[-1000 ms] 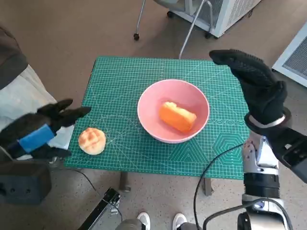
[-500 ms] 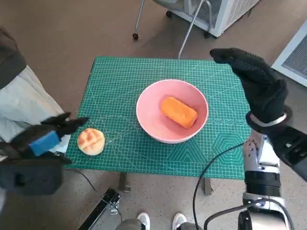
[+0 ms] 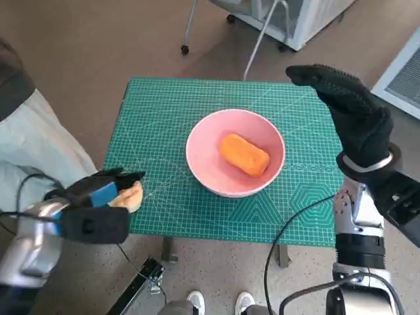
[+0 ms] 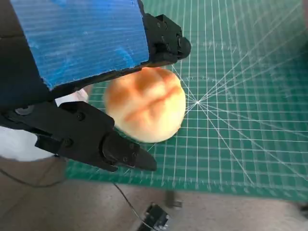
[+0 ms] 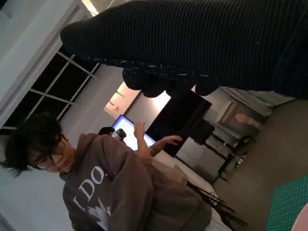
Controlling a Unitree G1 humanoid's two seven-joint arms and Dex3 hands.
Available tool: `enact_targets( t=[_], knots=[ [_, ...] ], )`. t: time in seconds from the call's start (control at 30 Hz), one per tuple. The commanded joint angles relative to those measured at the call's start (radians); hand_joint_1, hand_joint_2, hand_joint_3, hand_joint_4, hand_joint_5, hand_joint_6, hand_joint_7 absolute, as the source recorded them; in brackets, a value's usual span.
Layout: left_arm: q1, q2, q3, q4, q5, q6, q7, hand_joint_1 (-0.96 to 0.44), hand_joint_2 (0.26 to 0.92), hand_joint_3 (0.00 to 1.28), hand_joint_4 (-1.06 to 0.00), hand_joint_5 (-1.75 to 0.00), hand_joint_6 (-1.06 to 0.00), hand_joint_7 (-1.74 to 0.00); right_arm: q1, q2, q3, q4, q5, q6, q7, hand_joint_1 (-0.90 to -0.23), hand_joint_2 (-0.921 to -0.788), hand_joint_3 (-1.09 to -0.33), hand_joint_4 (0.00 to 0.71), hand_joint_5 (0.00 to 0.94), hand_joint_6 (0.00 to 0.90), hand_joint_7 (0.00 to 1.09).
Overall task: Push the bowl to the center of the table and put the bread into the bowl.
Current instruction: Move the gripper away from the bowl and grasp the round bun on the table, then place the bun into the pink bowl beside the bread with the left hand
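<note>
Fingers (image 4: 120,151) of the left hand (image 3: 98,197) bracket the round bun (image 4: 144,110).

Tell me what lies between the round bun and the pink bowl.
Only bare green mat lies between the round bun and the pink bowl, seen in the head view.

Left robot hand closes in on the round bun

Left robot hand (image 3: 98,193) has moved down near the worktop's left edge and now sits over the round bun (image 3: 131,195). In the left wrist view its black fingers (image 4: 166,41) bracket the bun on two sides; actual contact cannot be told. The orange bread (image 3: 244,154) in the pink bowl (image 3: 205,172) shifted slightly a second ago, then settled.
</note>
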Motion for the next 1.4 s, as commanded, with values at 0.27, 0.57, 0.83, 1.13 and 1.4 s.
enact_targets(
  t=[0.27,0.57,0.83,1.13,1.4],
  knots=[
    [-0.096,-0.043,-0.085,0.274,0.066,-0.101,0.14,-0.06,0.919,0.09,-0.53,-0.08,-0.57,-0.23,0.025,-0.019,-0.002,-0.025,0.005,0.024,0.017,-0.669,-0.921,-0.784,-0.001,0.479,-0.001,0.73],
    [-0.121,-0.017,-0.079,0.375,0.055,-0.202,0.23,-0.02,0.92,0.2,-0.53,-1.27,-0.5,-1.23,0.026,-0.021,-0.002,-0.029,0.003,0.021,0.02,-0.67,-0.921,-0.79,-0.001,0.482,-0.001,0.72],
    [-0.137,0.01,-0.053,0.358,0.037,-0.219,0.241,0.0,0.92,0.18,-0.52,-1.38,-0.54,-1.22,0.019,-0.019,0.0,-0.018,-0.003,0.015,0.018,-0.666,-0.921,-0.795,-0.001,0.481,-0.001,0.71],
    [-0.151,0.015,0.062,0.122,-0.06,-0.178,0.209,0.0,0.921,0.18,-0.51,-1.38,-0.55,-1.23,0.008,-0.016,0.003,0.0,-0.009,0.01,0.019,-0.665,-0.921,-0.793,-0.001,0.479,-0.001,0.71],
    [-0.213,-0.059,0.112,-0.044,-0.123,-0.18,0.241,0.0,0.92,0.19,-0.46,-1.46,-0.58,-1.16,-0.006,-0.008,0.009,0.018,-0.019,0.006,0.012,-0.661,-0.921,-0.79,-0.001,0.476,-0.001,0.71]
  ],
)
